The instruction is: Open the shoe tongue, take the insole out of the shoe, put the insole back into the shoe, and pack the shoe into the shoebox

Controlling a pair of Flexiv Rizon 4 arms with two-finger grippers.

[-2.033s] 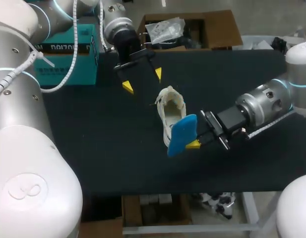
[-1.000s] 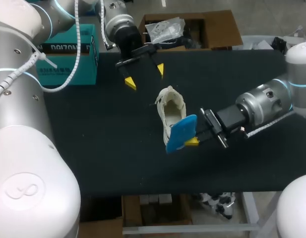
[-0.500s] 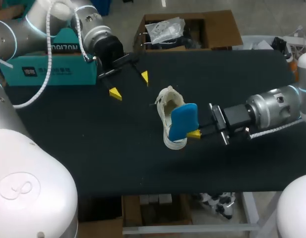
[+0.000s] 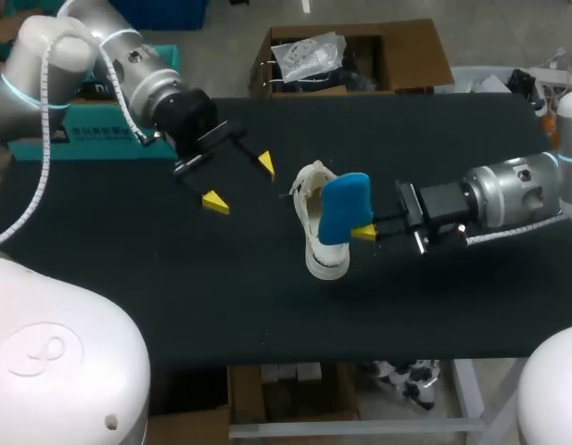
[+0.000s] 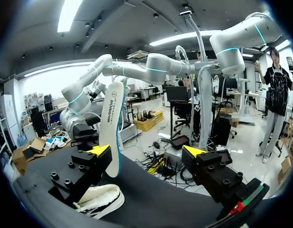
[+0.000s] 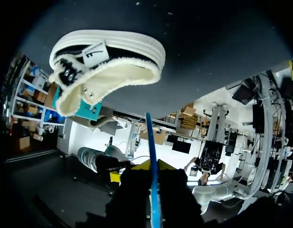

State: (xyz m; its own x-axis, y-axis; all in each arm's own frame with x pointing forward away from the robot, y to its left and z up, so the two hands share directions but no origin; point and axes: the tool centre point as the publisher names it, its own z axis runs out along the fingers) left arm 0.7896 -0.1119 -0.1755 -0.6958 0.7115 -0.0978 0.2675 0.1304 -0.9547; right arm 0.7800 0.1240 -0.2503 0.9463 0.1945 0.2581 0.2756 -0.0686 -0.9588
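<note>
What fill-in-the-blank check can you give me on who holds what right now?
1. The insole gripped in the right tool is ____ in colour.
2. The left tool is ____, holding nothing.
3. The shoe lies on the ____ table.
Missing words: blue; open; black.

Dark capital lettering runs lengthwise down the pale underside of the insole [image 5: 112, 128], seen standing upright from the left wrist camera. From the right wrist camera, a small white tag [image 6: 95, 49] on the cream shoe [image 6: 108, 71] carries a dark logo mark. In the head view, a line of dark characters crosses the side of the teal shoebox [image 4: 72, 144], too small to make out.
</note>
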